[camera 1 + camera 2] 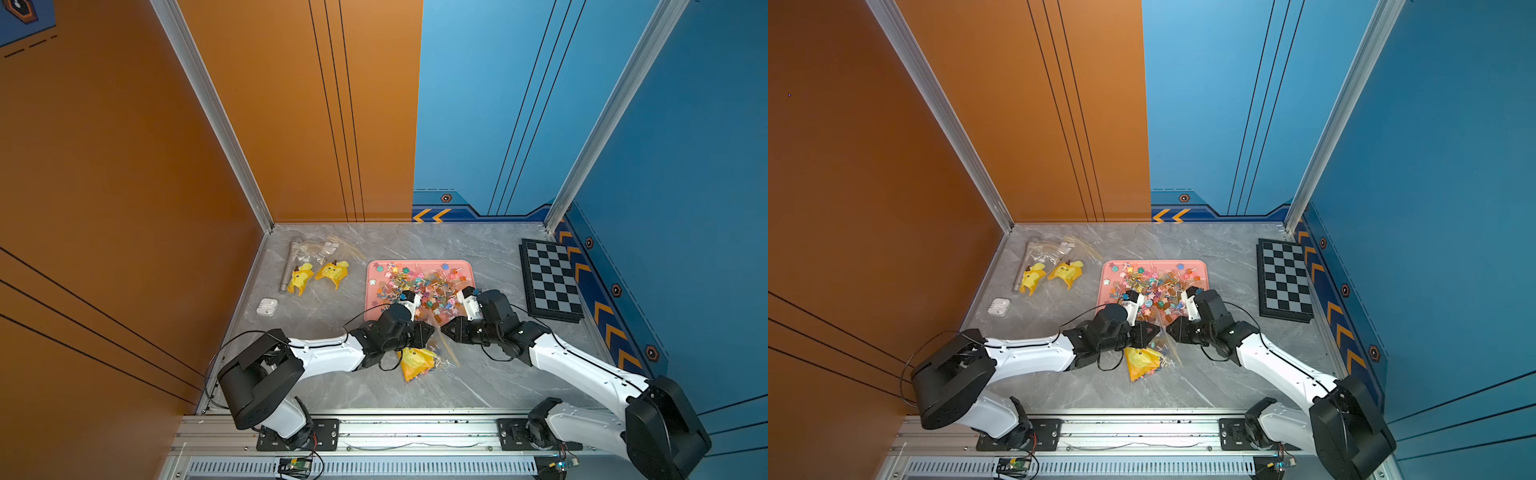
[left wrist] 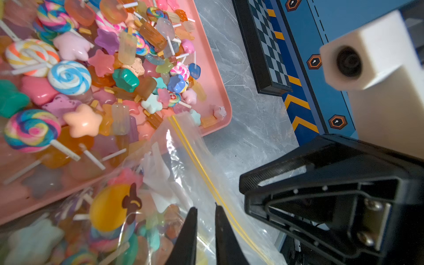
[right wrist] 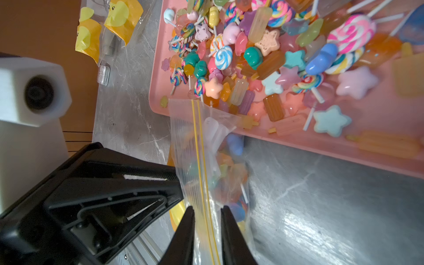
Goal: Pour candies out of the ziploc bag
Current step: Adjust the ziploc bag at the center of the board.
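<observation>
1. Grey marble table (image 1: 332, 324) between orange and blue walls, carrying a pink tray (image 1: 419, 263).
2. Heaped on the tray: most candies (image 1: 415, 284); others inside the ziploc bag (image 3: 206, 160).
3. Bag mouth at the tray's near rim.
4. Left jaws narrow, pinching the bag's film; right jaws part open, beside its yellow zip strip.
5. Chessboard (image 1: 550, 280) by the blue wall; yellow-printed bags (image 1: 332, 272) near the orange wall.

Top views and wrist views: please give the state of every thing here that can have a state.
ziploc bag, gripped by the left gripper only, mouth end on the tray's near rim, partly full
candies, most piled in the tray, some inside the bag
pink tray, lying flat, loaded
left gripper, shut on the ziploc bag
right gripper, part open beside the ziploc bag
chessboard, lying flat
</observation>
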